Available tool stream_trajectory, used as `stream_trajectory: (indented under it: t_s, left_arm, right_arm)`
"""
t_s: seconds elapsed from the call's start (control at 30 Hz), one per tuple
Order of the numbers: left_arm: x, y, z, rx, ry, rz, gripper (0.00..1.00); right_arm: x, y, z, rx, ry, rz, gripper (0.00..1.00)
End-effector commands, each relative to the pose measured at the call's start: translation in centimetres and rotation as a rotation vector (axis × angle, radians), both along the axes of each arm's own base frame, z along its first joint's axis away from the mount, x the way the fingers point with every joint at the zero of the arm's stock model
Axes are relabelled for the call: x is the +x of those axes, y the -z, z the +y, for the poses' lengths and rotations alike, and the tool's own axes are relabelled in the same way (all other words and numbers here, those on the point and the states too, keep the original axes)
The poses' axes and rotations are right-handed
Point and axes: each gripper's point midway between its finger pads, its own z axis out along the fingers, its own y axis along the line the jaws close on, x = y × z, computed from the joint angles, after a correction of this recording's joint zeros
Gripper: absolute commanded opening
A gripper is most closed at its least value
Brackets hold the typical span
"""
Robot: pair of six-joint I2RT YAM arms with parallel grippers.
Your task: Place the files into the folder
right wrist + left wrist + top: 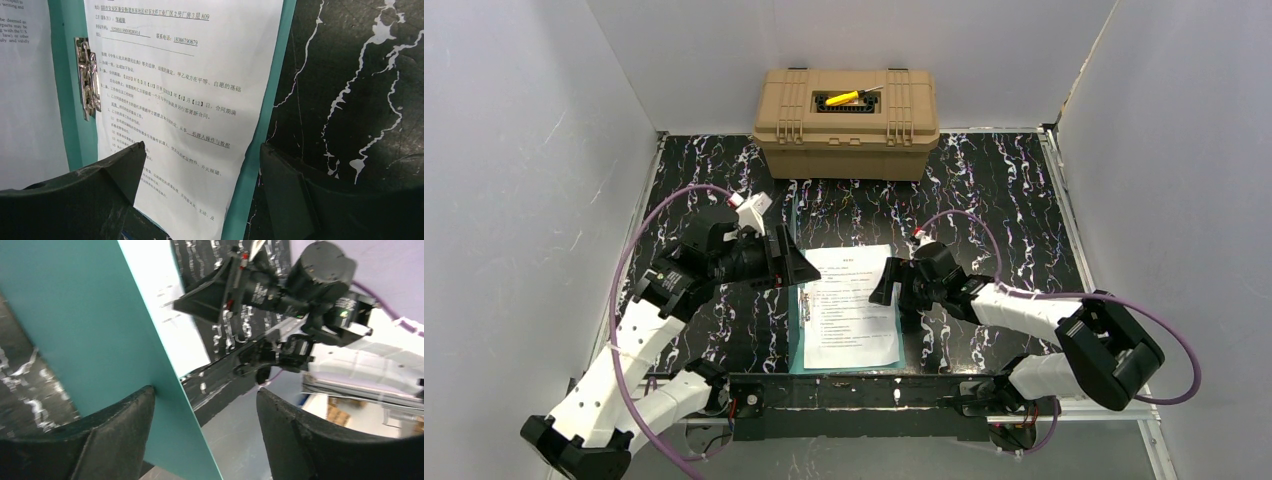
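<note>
On left gripper, parted, with teal folder cover touching one finger; on right gripper, spread wide, with printed sheet edge below, between them.

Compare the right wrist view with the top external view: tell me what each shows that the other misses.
Only the right wrist: a second printed sheet left of the metal clip. Only the top: a tan case with a yellow tool on its lid. Both: the teal folder, the metal clip, the printed sheet lying in it, the marbled table.
</note>
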Motion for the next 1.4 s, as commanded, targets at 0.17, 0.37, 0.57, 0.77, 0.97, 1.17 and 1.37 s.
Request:
stream_trajectory:
  t_s: [0.17, 0.37, 0.57, 0.77, 0.97, 1.17, 1.37]
  left_arm:
    - [0.6, -0.3, -4.9, -0.178, 0.096, -0.023, 0.82]
    - [1.2, 2.7, -8.1, -0.130, 0.122, -0.012, 0.88]
    - [2.5, 6.5, -10.4, -0.086, 0.111, 0.044, 0.93]
    - [3.0, 11.1, -12.3, -0.014, 0.119, 0.124, 0.93]
    - [3.9, 10.6, -11.4, 0.073, 0.099, 0.071, 0.93]
    - [3.7, 10.0, -5.1, 0.331, -0.036, 0.046, 0.94]
    - [2.6, 11.2, 0.7, 0.489, -0.171, 0.058, 0.96]
  right_arm:
    - [-1.1, 0.8, -2.8, -0.115, 0.049, 0.032, 0.94]
    - [0.6, -3.0, -6.7, -0.218, 0.202, -0.107, 0.95]
    - [1.7, -9.1, -9.6, -0.228, 0.319, -0.253, 0.95]
    - [1.8, -12.8, -10.8, -0.219, 0.350, -0.326, 0.95]
    - [1.6, -14.0, -10.9, -0.228, 0.315, -0.351, 0.95]
    - [1.3, -13.1, -9.7, -0.234, 0.226, -0.328, 0.95]
    - [0.6, -11.2, -7.3, -0.183, 0.118, -0.278, 0.93]
